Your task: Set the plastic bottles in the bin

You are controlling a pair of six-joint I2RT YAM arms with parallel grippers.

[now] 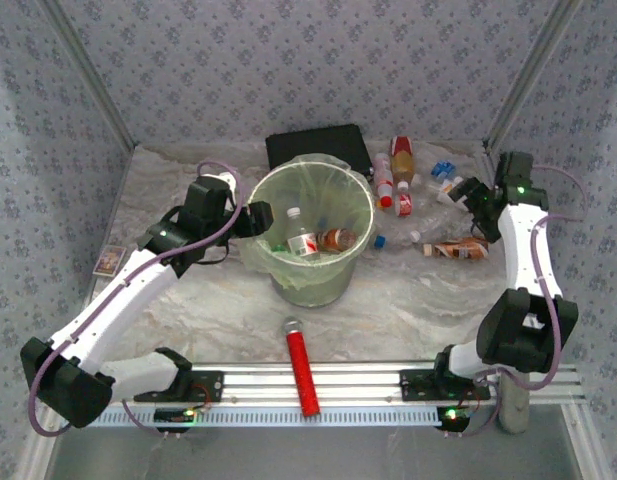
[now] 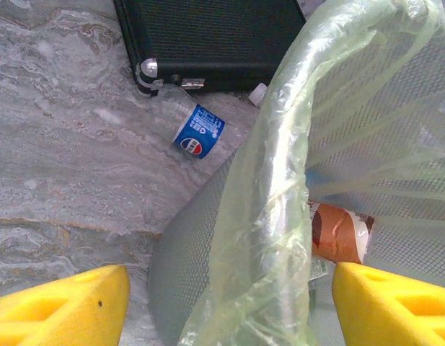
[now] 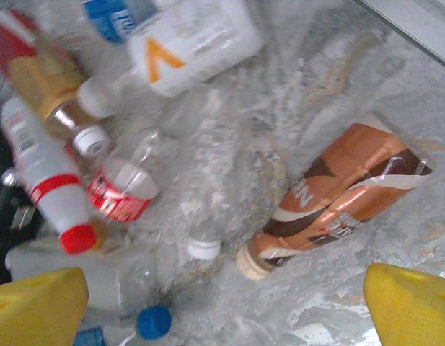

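Two tools gape wide, empty — bin (image 2: pixel 262 187) rim under the left tool (image 2: pixel 229 306), strewn bottles (image 3: pixel 337 194) under the right tool (image 3: pixel 226 306).

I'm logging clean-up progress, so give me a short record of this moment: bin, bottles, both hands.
bin: upright, bag-lined, mid-table
bottles in bin: at least two
bottles on table: cluster right of bin; one blue-labelled bottle beside black case
left hand: open, at bin's left rim
right hand: open, above the cluster
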